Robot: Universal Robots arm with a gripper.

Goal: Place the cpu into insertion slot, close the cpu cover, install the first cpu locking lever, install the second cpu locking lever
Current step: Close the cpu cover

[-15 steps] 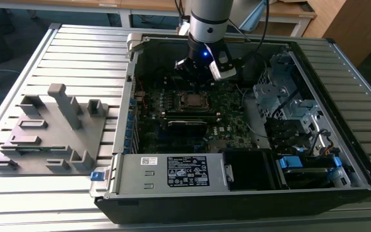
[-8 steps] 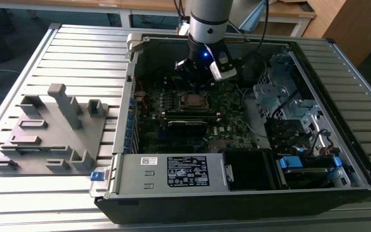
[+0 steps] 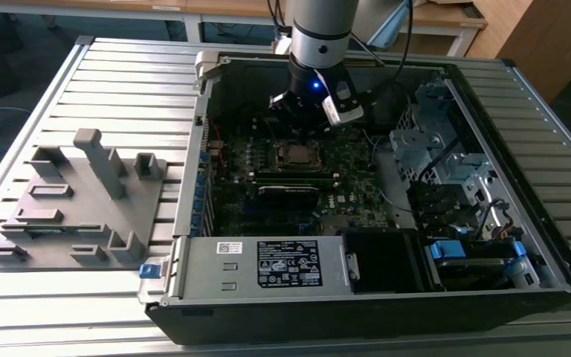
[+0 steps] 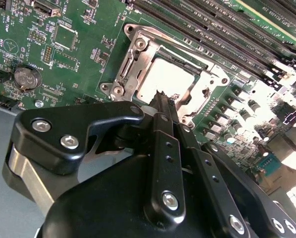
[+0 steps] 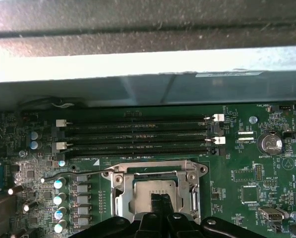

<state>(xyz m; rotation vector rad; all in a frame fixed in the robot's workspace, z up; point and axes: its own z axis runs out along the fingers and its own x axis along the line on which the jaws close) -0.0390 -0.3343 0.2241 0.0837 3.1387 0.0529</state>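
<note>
The cpu (image 5: 148,191) lies flat in the insertion slot (image 3: 299,154) on the green board, its dull silvery top showing bright in the second wrist view (image 4: 160,77). The cpu cover (image 5: 123,196), a silvery frame with a square window, lies around it, as the second wrist view's cpu cover (image 4: 133,54) also shows. My gripper (image 5: 160,199) hangs just above the chip's edge, its black fingers (image 4: 160,148) pressed together with nothing between them. In the exterior view the gripper (image 3: 303,126) sits inside the open computer case, right above the socket. A thin wire lever (image 5: 86,173) runs beside the socket.
Long black memory slots (image 5: 138,134) run beside the socket, with a coin battery (image 5: 270,144) farther off. The case wall (image 5: 138,84) rises behind them. A power supply (image 3: 265,264) and a drive cage (image 3: 444,156) fill the case. A grey fixture (image 3: 77,201) stands at the exterior view's left.
</note>
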